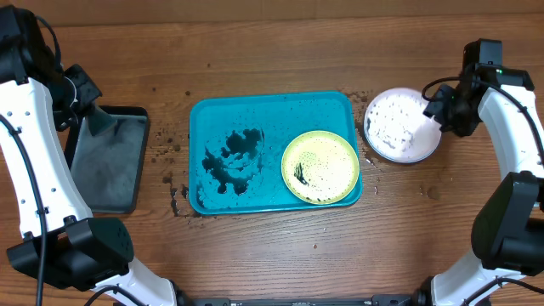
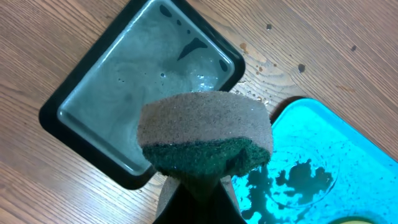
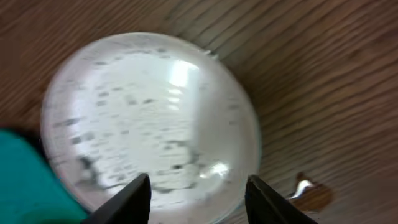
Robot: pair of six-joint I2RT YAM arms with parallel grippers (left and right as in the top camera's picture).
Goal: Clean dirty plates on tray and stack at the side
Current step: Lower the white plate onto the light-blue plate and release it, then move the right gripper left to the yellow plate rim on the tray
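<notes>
The teal tray [image 1: 270, 103] lies mid-table with dark wet smears [image 1: 232, 159] on its left half. The yellow-green plate [image 1: 320, 167], specked and smeared, sits in the tray's right end. The white plate [image 1: 398, 127], covered in dark specks, lies on the wood to the right of the tray. No separate light blue plate shows. My right gripper [image 3: 199, 180] hovers open over the white plate [image 3: 149, 106], at its right side [image 1: 439, 105]. My left gripper [image 2: 199, 190] is shut on a brown and green sponge [image 2: 205, 134], above the black tray [image 1: 109, 119].
The black tray [image 2: 53, 121], with a film of water, lies at the left. Dark crumbs and drops dot the wood around the teal tray's left edge [image 1: 174, 170]. A small puddle [image 3: 308, 190] lies beside the white plate. The teal tray's corner [image 2: 348, 143] shows in the left wrist view.
</notes>
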